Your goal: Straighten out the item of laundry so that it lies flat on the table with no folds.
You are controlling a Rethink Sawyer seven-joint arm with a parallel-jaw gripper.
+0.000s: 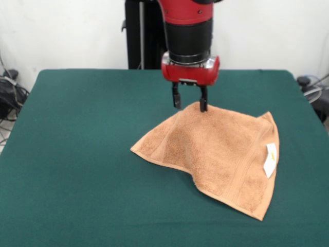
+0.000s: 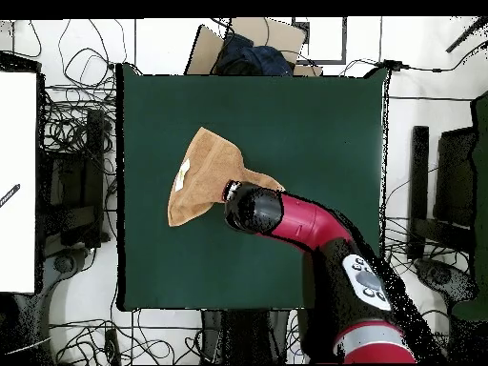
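Towel [image 1: 216,149] position: on the table [image 1: 77,154], right of centre in the front view, one corner raised to a peak at 12 o'clock. My gripper [image 1: 190,103] stands at that peak, fingers parted, one finger [image 1: 203,105] touching the cloth, the other [image 1: 176,99] beside it. The front view alone shows this contact; the white label [image 1: 271,160], there at 3 o'clock, shows in both views. Overhead, my arm [image 2: 305,221] covers the gripper, and the towel [image 2: 205,176] lies left of centre.

One towel [image 1: 216,149], one table [image 1: 77,154], seemingly one white label [image 1: 271,159].
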